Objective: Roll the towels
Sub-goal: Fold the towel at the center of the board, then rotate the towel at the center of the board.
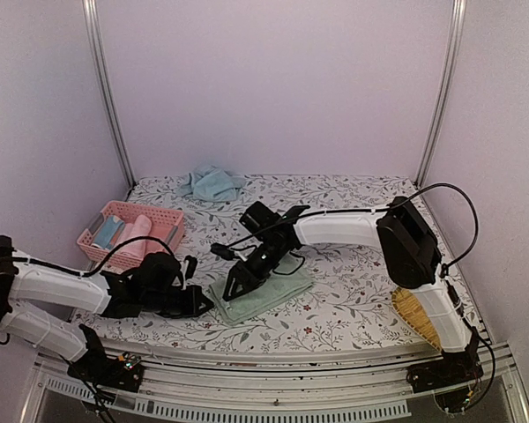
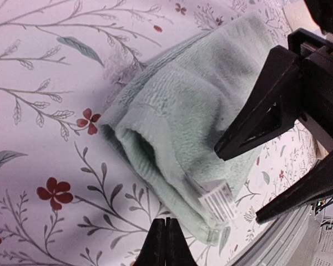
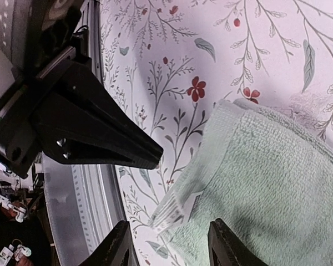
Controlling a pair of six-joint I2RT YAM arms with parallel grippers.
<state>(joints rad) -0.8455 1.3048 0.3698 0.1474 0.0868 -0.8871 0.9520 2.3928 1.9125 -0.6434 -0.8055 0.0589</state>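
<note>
A pale green towel lies folded flat on the flowered tablecloth at front centre, with a white label at its near corner. It also shows in the right wrist view. My left gripper is shut and empty, its tips on the cloth just beside the towel's near-left corner. My right gripper is open, its fingers straddling the towel's labelled corner from above. A blue towel lies crumpled at the back. Rolled blue and pink towels lie in the basket.
A pink plastic basket stands at the left, behind my left arm. A yellow woven object lies at the right front, by the right arm's base. The table's metal front rail runs close below the towel.
</note>
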